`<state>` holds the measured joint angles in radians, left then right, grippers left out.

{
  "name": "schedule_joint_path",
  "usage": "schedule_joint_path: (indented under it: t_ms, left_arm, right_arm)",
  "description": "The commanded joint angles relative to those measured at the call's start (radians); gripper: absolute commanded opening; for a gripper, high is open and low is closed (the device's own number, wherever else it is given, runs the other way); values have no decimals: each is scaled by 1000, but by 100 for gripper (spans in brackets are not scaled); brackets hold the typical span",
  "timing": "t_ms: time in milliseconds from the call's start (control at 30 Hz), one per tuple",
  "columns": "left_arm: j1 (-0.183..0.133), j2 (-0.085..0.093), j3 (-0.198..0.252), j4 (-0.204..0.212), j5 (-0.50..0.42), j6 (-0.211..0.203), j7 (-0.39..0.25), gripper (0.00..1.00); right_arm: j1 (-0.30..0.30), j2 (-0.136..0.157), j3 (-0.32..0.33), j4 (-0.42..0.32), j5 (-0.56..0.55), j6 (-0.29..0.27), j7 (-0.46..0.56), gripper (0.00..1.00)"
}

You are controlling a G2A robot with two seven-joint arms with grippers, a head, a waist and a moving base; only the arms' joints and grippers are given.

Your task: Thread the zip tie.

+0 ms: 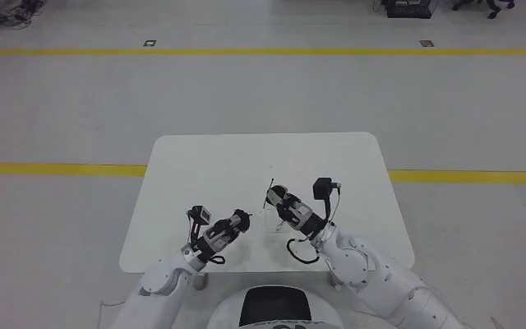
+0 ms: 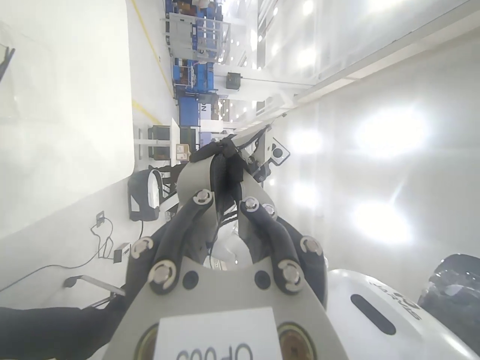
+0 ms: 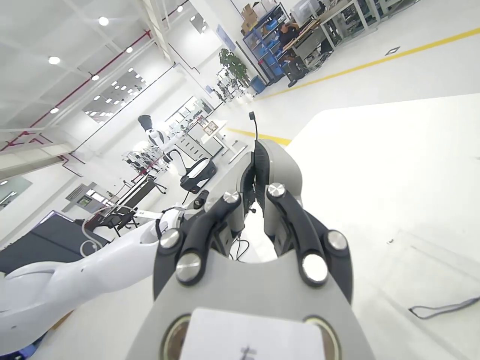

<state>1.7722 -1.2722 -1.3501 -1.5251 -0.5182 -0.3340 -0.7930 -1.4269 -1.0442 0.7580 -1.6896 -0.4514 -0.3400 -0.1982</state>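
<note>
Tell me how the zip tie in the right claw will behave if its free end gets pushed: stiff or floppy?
Probably springy, not floppy: the zip tie stands nearly straight out of the shut right claw, unsupported. Likely very light, being a thin strip. Pushed at its tip, it may bow sideways rather than hold its line.
</note>
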Motion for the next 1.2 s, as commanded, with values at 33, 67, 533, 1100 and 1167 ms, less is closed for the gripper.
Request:
schedule_joint_path:
  t_ms: [33, 67, 533, 1100, 1167]
  left_arm:
    - [0, -1, 11, 7, -26, -6, 17, 0]
    - [1, -2, 10, 7, -30, -6, 20, 0]
    - [23, -14, -4, -22, -62, -6, -15, 0]
    - [1, -6, -10, -3, -91, -6, -41, 0]
    - [0, -5, -17, 0, -97, -6, -59, 0]
  right_arm:
    - [-14, -2, -45, 9, -22, 0, -121, 0]
    - [-16, -4, -65, 10, -18, 0, -159, 0]
    - [91, -6, -282, 109, 17, 0, -448, 0]
    - [62, -8, -252, 75, 118, 0, -410, 0]
    - [61, -8, -250, 72, 135, 0, -404, 0]
